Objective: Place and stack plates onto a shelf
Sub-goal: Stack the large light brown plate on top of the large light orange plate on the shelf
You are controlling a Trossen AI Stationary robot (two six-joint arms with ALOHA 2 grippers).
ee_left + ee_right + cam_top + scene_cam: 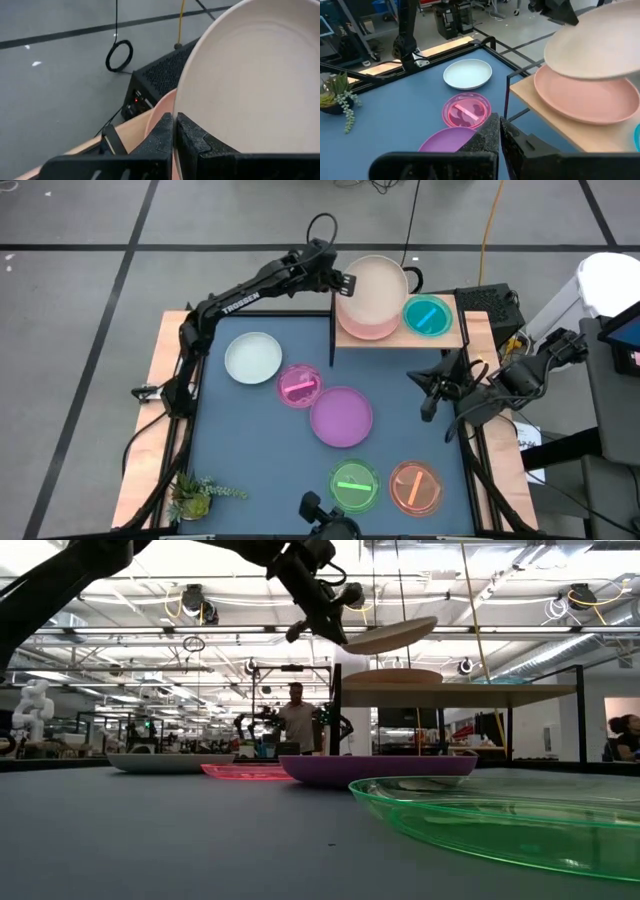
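Cream plate [376, 290]: round, plain, matte plastic, tilted above the salmon plate [587, 97] on the wood shelf [460, 335]. Left gripper [343, 283] clamps its rim. Right gripper [432, 402] closed, empty, over the table.

Plates around the left gripper

The left gripper [346, 283] holds one big plate [378, 293] just above another plate [587, 97] on the shelf [450, 336]. In front of it, five plates lie on the counter [240, 450].

One brand name showing
"TROSSEN" is reading in white letters along the left arm [240, 302], high view.
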